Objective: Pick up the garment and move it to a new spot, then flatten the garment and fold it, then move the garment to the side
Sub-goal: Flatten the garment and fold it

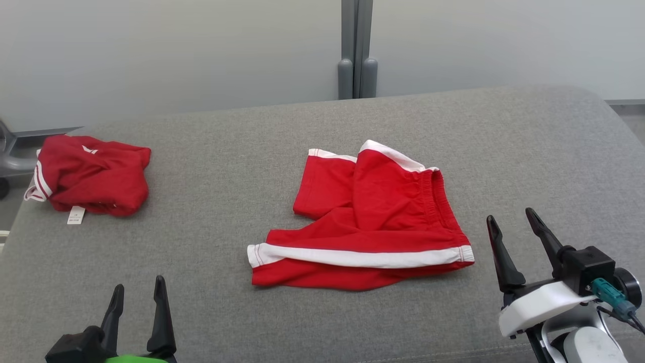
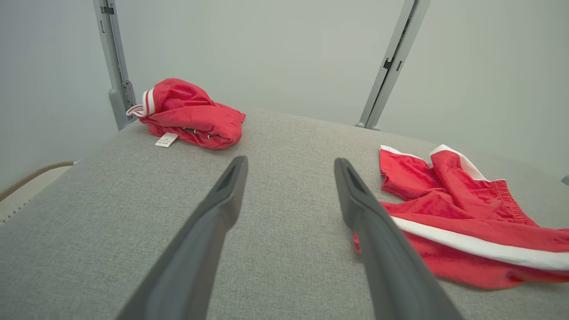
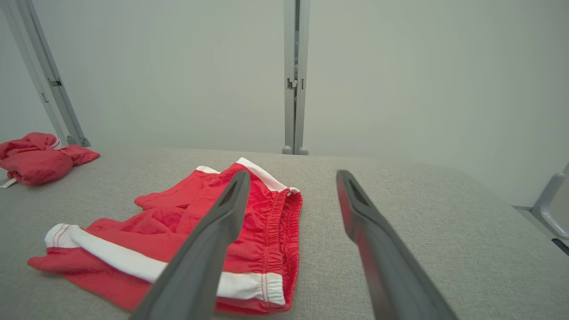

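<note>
The garment [image 1: 370, 222], red shorts with white trim and a white side stripe, lies loosely folded and rumpled in the middle of the grey padded table [image 1: 242, 146]. It also lies at the right of the left wrist view [image 2: 462, 222] and left of centre in the right wrist view [image 3: 186, 235]. My left gripper [image 1: 139, 297] stands open near the front edge, left of the shorts, holding nothing. Off the waistband end, to the right, my right gripper [image 1: 511, 227] is open and empty too. Bare table fabric shows between the fingers of each gripper [image 2: 289, 164] [image 3: 291, 178].
A second red garment [image 1: 90, 174] lies bunched with a white label at the table's far left [image 2: 191, 113] [image 3: 38, 158]. Grey upright posts [image 1: 357, 50] stand behind the table before a pale wall. The table's right side is bare fabric.
</note>
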Motion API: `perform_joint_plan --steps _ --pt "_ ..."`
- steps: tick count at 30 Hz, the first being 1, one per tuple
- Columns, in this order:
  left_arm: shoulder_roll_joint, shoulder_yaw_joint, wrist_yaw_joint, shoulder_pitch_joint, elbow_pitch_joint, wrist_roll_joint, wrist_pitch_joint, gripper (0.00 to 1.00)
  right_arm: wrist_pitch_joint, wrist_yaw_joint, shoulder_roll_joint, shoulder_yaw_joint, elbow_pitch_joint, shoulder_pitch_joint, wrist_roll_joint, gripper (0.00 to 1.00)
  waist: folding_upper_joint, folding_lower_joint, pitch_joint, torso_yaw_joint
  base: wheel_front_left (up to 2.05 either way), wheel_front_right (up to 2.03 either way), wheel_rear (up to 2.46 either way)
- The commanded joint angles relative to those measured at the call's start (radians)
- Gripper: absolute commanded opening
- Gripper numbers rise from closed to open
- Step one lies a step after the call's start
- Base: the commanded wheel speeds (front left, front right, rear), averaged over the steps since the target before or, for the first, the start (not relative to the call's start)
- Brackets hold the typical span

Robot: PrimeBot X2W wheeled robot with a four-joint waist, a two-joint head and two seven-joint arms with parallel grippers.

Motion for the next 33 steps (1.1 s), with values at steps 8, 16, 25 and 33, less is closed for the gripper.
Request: perform_joint_plan --steps 8,16,25,33 --pt "-0.027 0.042 -0.024 0.064 -0.009 0.022 -0.004 1.0 0.009 -0.001 0.069 -0.066 -0.041 0.066 -0.026 1.0 0.0 0.0 -0.022 0.012 0.0 0.0 0.0" --pt "-0.044 0.049 -0.053 0.057 0.016 0.035 -0.004 1.0 0.034 -0.001 0.086 -0.058 -0.03 0.065 -0.021 1.0 0.0 0.0 -0.013 0.004 0.0 0.0 0.0" --pt "-0.055 0.047 -0.071 0.037 0.036 0.047 -0.004 1.0 0.047 -0.001 0.085 -0.056 -0.015 0.054 -0.013 1.0 0.0 0.0 -0.007 0.004 0.0 0.0 0.0" --pt "-0.056 0.034 -0.082 0.015 0.061 0.053 0.004 1.0 0.098 -0.001 0.056 -0.036 0.026 0.04 -0.028 1.0 0.0 0.0 0.003 0.005 0.0 0.0 0.0"
